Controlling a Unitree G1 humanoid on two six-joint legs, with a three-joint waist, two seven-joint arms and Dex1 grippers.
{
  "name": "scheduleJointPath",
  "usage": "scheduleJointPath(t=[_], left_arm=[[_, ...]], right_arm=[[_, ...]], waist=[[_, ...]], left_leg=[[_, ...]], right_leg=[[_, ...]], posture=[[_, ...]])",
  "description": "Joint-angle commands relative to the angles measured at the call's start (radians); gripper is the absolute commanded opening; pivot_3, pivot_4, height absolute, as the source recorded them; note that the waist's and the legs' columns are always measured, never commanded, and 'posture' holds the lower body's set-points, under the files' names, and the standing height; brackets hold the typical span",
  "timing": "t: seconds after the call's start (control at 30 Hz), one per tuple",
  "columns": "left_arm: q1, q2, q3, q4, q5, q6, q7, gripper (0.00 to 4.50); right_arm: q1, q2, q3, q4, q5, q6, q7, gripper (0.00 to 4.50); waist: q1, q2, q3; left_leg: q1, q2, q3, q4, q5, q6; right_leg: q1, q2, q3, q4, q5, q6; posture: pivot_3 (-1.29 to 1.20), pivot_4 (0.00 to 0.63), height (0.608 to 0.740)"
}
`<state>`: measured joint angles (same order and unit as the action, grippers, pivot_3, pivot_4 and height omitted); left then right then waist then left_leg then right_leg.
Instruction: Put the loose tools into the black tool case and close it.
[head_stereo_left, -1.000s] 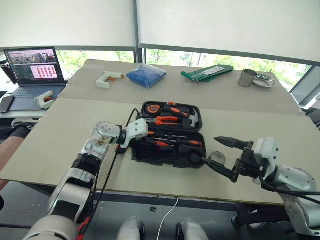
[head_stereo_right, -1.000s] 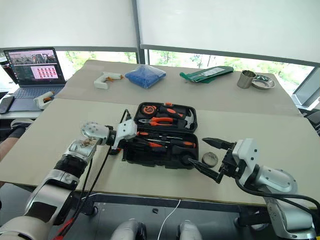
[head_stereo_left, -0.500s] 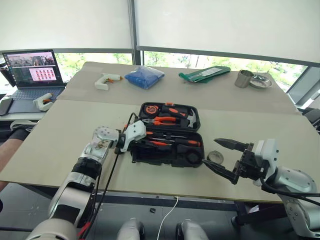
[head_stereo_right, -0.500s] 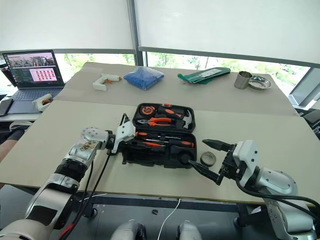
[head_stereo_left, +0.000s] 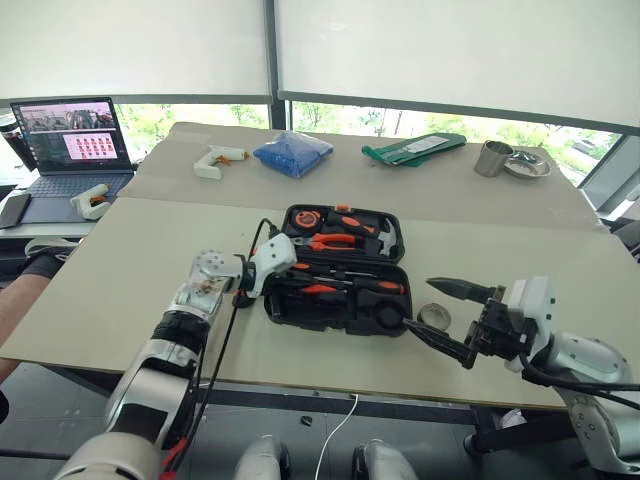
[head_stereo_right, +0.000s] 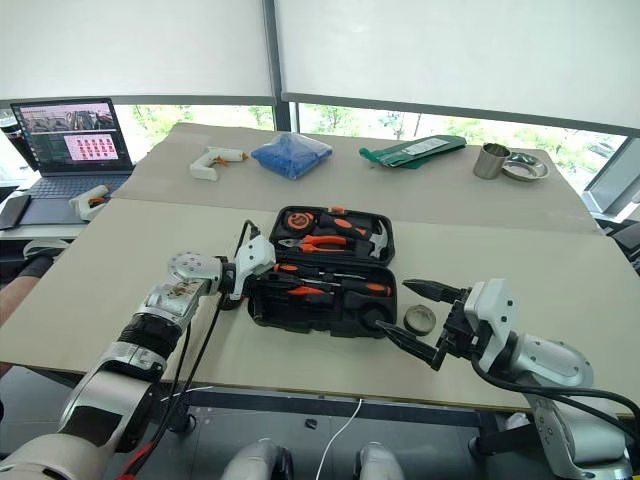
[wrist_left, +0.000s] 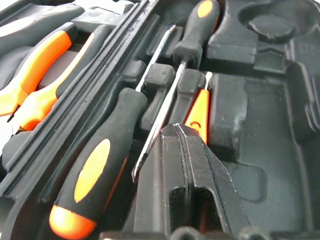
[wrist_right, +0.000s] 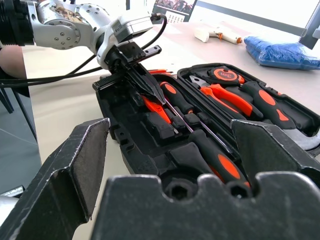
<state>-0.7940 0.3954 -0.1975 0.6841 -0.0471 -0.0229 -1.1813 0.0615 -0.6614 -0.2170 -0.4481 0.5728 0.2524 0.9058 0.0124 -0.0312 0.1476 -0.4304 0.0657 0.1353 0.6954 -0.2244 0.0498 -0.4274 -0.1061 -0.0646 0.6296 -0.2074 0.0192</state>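
The left gripper (wrist_right: 150, 89), two black fingers pressed together with nothing between them, reaches in from the left edge of the open black plastic clamshell tool case (head_stereo_left: 340, 270), its tips down over the near tray. Its arm stretches forward across the table with the wrist bent toward the robot's right and the fingers tilted slightly down.

The case lies open and flat near the middle of the pale wooden table (head_stereo_left: 120, 270). The near half holds two orange-and-black screwdrivers (wrist_left: 95, 165) lying side by side in moulded slots, and a slim orange utility knife (wrist_left: 199, 114) just under the closed fingertips; whether they touch it cannot be told. The far half carries orange-handled pliers (head_stereo_left: 335, 240), a hammer (head_stereo_left: 385, 235) and a round tape measure (head_stereo_left: 303, 217). An empty round recess (head_stereo_left: 386, 317) sits at the near right corner of the case.

The right gripper (head_stereo_left: 440, 310) hovers level just right of the case, fingers spread wide and empty, beside a small round metal tin (head_stereo_left: 434, 316) on the table.
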Motion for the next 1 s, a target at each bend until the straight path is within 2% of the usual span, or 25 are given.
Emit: scheduleJointPath(t=[0.03,0.17,0.3,0.4,0.5,0.67,0.73,0.8,0.83,1.0], left_arm=[[-0.006,0.008,-0.020,0.018,0.024,-0.009,-0.016,0.02],[0.004,0.015,-0.001,0.011,0.017,-0.032,-0.007,0.02],[0.043,0.022,0.129,-0.088,-0.134,0.008,-0.020,0.02],[0.123,0.063,0.241,-0.198,-0.234,0.023,-0.004,0.72],[0.261,0.140,0.387,-0.308,-0.316,0.067,0.053,1.89],[0.496,0.295,0.554,-0.369,-0.287,0.090,0.195,3.62],[0.572,0.358,0.639,-0.356,-0.285,0.187,0.296,4.35],[0.639,0.398,0.694,-0.382,-0.288,0.297,0.376,4.43],[0.673,0.409,0.715,-0.419,-0.313,0.333,0.372,4.43],[0.751,0.428,0.749,-0.624,-0.402,0.509,0.384,4.43]], right_arm=[[0.010,-0.010,-0.027,-0.045,0.026,0.006,-0.004,4.50],[0.012,-0.009,-0.029,-0.043,0.023,0.007,-0.006,4.50],[0.013,0.000,-0.032,-0.032,0.008,-0.019,-0.007,4.50],[0.006,0.018,-0.041,-0.009,-0.019,-0.079,-0.007,4.50],[-0.003,0.034,-0.046,0.011,-0.031,-0.116,-0.014,4.50],[-0.013,0.026,-0.034,0.027,-0.008,-0.130,0.031,4.50],[-0.037,0.021,-0.021,0.031,0.009,-0.127,0.056,4.50],[-0.063,0.024,-0.009,0.044,0.001,-0.141,0.069,4.50],[-0.075,0.025,-0.003,0.052,-0.001,-0.144,0.074,4.50],[-0.124,0.029,0.023,0.085,-0.009,-0.151,0.099,4.50]], waist=[[0.000,0.000,0.000],[0.000,0.000,0.000],[-0.004,0.000,0.000],[-0.007,0.000,0.000],[-0.019,0.000,0.000],[-0.026,0.001,0.000],[-0.018,0.001,0.001],[-0.017,0.001,0.001],[-0.014,0.001,0.001],[0.007,0.002,0.001]], left_leg=[[0.000,0.000,0.000,0.000,0.000,0.000],[0.000,0.000,0.000,0.000,0.000,0.000],[0.000,0.001,0.000,0.000,0.000,0.000],[-0.001,0.002,0.000,-0.001,0.000,0.000],[0.000,0.002,0.000,-0.002,0.000,0.000],[0.001,0.003,0.001,-0.002,0.000,-0.001],[0.001,0.003,0.001,-0.002,0.000,-0.001],[0.001,0.003,0.000,-0.002,-0.002,-0.004],[0.001,0.003,0.001,-0.002,-0.005,-0.009],[0.000,0.001,0.002,-0.002,-0.006,-0.009]], right_leg=[[0.000,0.000,0.000,0.000,0.000,0.000],[0.000,0.000,0.000,0.000,0.000,0.000],[-0.001,0.000,0.000,0.000,0.000,0.000],[-0.002,0.000,0.000,0.000,0.001,-0.001],[-0.002,0.000,0.000,0.000,0.000,-0.001],[-0.001,-0.001,0.000,0.000,0.000,0.000],[-0.002,-0.002,0.000,0.000,-0.001,0.000],[-0.006,-0.003,-0.001,-0.001,-0.006,-0.002],[-0.007,-0.004,-0.001,0.000,-0.006,-0.002],[-0.008,-0.008,-0.002,-0.001,-0.005,-0.003]], posture=[[0.00,0.150,0.739],[0.00,0.150,0.739],[0.00,0.150,0.739],[0.00,0.150,0.739],[0.00,0.150,0.739],[0.00,0.150,0.739],[0.00,0.150,0.739],[0.00,0.150,0.739],[0.00,0.150,0.739],[0.00,0.150,0.739]])
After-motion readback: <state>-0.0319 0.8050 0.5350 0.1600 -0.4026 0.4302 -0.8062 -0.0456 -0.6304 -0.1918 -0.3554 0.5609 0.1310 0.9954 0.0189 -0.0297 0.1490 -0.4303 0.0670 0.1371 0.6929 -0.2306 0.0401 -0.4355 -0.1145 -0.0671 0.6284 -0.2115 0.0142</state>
